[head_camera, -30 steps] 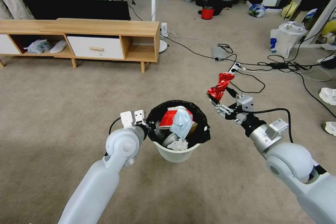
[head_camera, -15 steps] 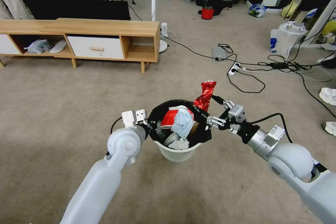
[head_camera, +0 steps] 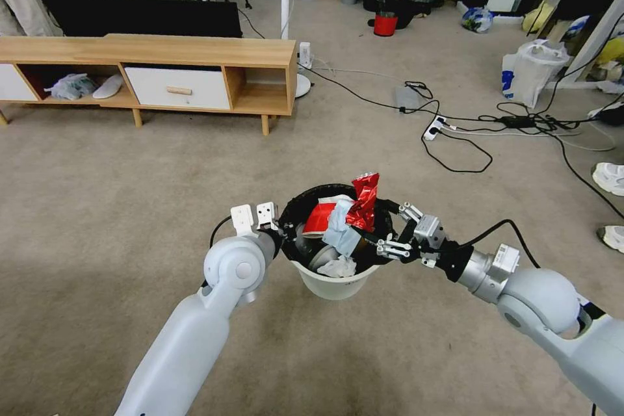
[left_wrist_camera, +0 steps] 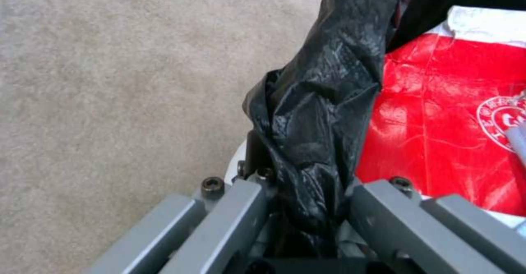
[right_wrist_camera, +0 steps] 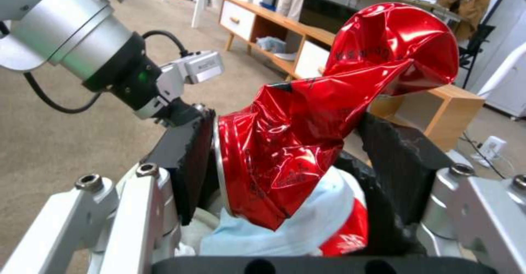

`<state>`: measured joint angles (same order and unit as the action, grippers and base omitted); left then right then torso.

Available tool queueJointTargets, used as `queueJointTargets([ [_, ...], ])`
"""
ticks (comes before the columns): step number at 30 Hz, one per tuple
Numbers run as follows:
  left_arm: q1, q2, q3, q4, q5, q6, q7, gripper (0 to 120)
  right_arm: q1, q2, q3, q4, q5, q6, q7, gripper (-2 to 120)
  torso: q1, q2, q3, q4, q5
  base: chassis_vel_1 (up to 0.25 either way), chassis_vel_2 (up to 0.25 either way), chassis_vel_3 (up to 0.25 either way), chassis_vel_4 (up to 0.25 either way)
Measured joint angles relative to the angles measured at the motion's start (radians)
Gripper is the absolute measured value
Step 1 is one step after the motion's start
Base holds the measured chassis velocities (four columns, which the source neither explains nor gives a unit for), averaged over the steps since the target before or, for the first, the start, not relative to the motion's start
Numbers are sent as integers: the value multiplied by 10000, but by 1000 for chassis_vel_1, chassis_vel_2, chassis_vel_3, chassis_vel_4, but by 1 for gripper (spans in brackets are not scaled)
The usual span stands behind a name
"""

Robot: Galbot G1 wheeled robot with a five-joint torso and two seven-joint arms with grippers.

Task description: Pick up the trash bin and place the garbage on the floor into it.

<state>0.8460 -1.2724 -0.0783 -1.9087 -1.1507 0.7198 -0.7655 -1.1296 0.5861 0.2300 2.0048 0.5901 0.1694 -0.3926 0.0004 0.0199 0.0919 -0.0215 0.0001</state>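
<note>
Bin [head_camera: 333, 286] mouth crowded: red wrapper [head_camera: 363, 202], blue mask [head_camera: 340, 229], tissue [head_camera: 338, 267] heaped to rim. Carpet [head_camera: 130, 208] around bin open; cables [head_camera: 455, 143] far right.

Two arms, each with a smooth pale grey-white shell and a rounded joint housing with a circular cap. Left arm [head_camera: 195, 331]: a thin black cable loops at the wrist, and two small white square blocks with dark screw holes stand on top. Left gripper [left_wrist_camera: 307, 208]: flat grey metal finger bars, black socket-head screws at the pivots, black base. Right arm [head_camera: 552, 312]: brushed silver cylindrical wrist section, black collar, small silver box with faint lettering, and a black cable arching over the forearm. Right gripper [right_wrist_camera: 285, 171]: silver-white linkage bars with steel socket screws, black textured finger pads [right_wrist_camera: 186, 163], and a black base plate with two round holes.
</note>
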Motion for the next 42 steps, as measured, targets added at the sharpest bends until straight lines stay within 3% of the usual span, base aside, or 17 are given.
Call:
queueJointTargets([
  [11, -188, -235, 506, 38, -30, -1, 8, 2, -42, -63, 50, -8, 125, 36, -124, 62, 0, 0, 0, -1, -1, 0, 0, 0, 0],
  [29, -183, -244, 628, 32, -28, -1, -4, 2, 103, 11, 13, -58, 280, 41, 167, 62, 0, 0, 0, 0, 0, 0, 0, 0, 0],
  [39, -255, -321, 665, 72, -17, -1, -4, 2, 120, -67, 16, -64, 280, 45, 510, 98, 0, 0, 0, -1, -1, 0, 0, 0, 0],
  [42, -257, -330, 664, 80, -10, -1, -5, 2, 168, -68, -29, -88, 280, 44, 563, 100, 0, 0, 0, 0, -1, 0, 0, 0, 0],
])
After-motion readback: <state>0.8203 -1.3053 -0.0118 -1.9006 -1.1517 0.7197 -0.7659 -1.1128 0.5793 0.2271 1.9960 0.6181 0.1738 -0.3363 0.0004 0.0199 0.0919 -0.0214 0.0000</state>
